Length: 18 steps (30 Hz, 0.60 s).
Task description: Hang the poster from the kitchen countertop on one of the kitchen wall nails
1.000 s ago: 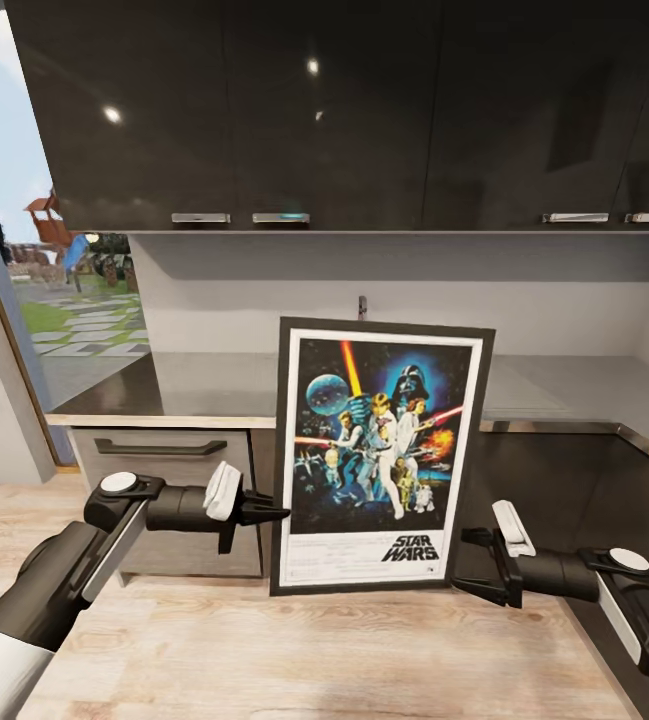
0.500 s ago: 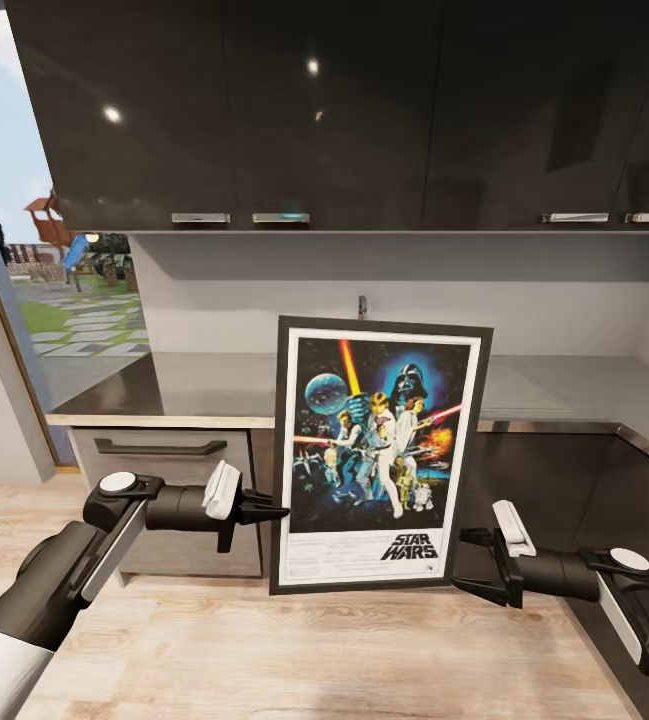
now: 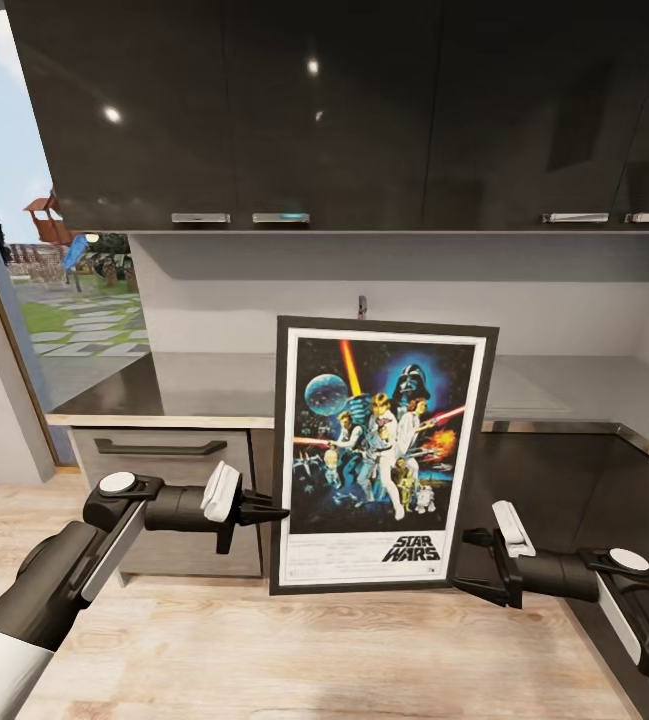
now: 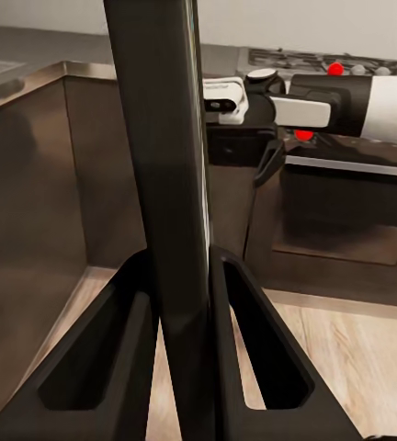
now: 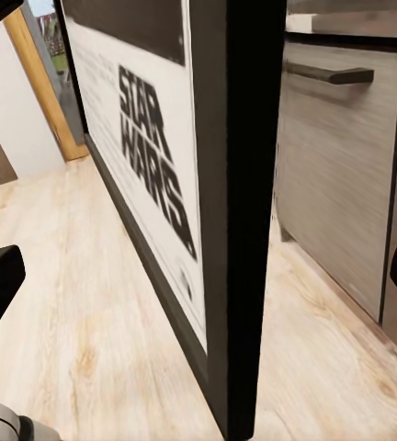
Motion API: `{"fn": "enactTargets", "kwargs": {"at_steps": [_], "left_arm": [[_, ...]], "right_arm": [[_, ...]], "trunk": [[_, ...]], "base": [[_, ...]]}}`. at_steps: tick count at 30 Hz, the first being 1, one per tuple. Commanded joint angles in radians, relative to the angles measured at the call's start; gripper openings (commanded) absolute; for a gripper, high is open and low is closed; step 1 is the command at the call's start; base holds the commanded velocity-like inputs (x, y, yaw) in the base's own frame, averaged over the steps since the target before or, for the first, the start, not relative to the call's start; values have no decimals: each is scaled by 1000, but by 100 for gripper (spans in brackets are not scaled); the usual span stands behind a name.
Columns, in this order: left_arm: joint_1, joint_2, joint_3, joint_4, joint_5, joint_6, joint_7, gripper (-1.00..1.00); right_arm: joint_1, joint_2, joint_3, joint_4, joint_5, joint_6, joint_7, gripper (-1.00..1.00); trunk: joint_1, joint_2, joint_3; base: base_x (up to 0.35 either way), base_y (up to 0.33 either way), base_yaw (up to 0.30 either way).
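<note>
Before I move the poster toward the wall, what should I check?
1. Left hand shut on the poster edge: ok.
2. Right hand gripping the opposite edge: not ok, fingers open on either side of it.
3. Poster lifted off the kitchen countertop: ok, it hangs in front of the cabinets.
4. Poster upright, print facing the head camera: ok.
5. Wall nail located: cannot tell.
</note>
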Motion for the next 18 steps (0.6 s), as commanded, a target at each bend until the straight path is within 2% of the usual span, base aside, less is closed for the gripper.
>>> {"fn": "enactTargets", "kwargs": {"at_steps": [1,18], "left_arm": [[-1,1,-2,0,6,8,0,-100],[-1,1,-2,3,6,5,-2,-100]], "right_arm": [[-1,0,0,0,-2,10,4,100],[-1,0,0,2,-2,9,4,100]], "trunk": [[0,-1,-1],[0,-1,-1]], "base": [[0,0,0],[0,0,0]]}}
